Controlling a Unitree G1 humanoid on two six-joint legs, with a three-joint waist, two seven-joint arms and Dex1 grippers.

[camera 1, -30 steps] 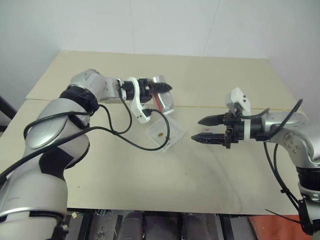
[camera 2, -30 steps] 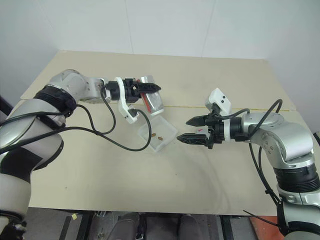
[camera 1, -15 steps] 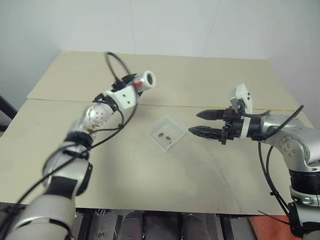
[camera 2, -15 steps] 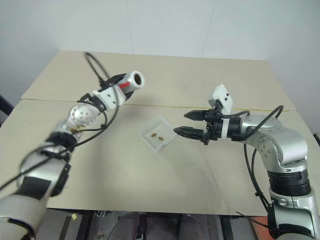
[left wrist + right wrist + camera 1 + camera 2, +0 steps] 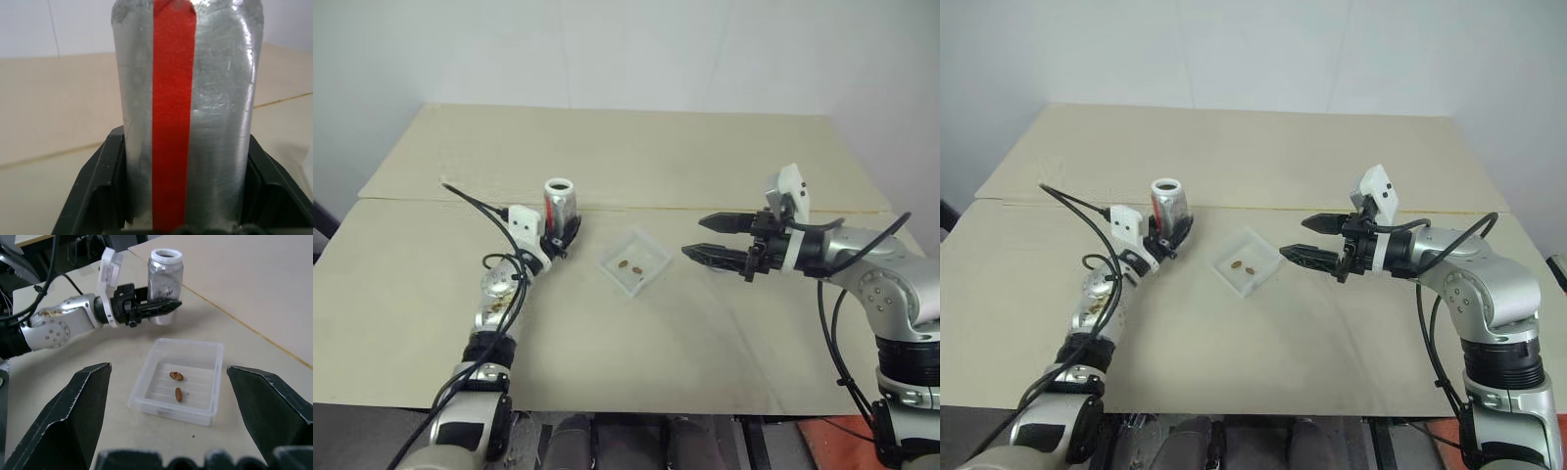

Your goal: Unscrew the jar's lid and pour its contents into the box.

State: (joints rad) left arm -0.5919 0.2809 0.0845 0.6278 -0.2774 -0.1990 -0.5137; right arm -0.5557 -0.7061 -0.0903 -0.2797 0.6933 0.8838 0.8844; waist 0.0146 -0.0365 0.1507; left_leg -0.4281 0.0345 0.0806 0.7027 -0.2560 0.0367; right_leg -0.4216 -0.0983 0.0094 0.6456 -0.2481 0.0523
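The jar (image 5: pixel 559 204), silvery with a red stripe (image 5: pixel 173 117), stands upright with its mouth open, low over the table to the left of the box. My left gripper (image 5: pixel 566 227) is shut on its lower part, with a black finger (image 5: pixel 105 186) on each side. The clear box (image 5: pixel 1258 245) lies at the table's middle and holds the contents (image 5: pixel 177 385), two small brown pieces. My right gripper (image 5: pixel 693 238) hovers just right of the box, open, with its fingers (image 5: pixel 73 411) wide apart and nothing between them. The lid lies on the table under my right gripper, mostly hidden.
The beige table (image 5: pixel 705 147) has a thin seam running across behind the jar and box. A black cable (image 5: pixel 475 201) loops off my left wrist. White walls stand behind the table's far edge.
My left arm has swung down and to the left, away from above the box. It rolled the jar from tipped on its side to upright. The right gripper has stayed put.
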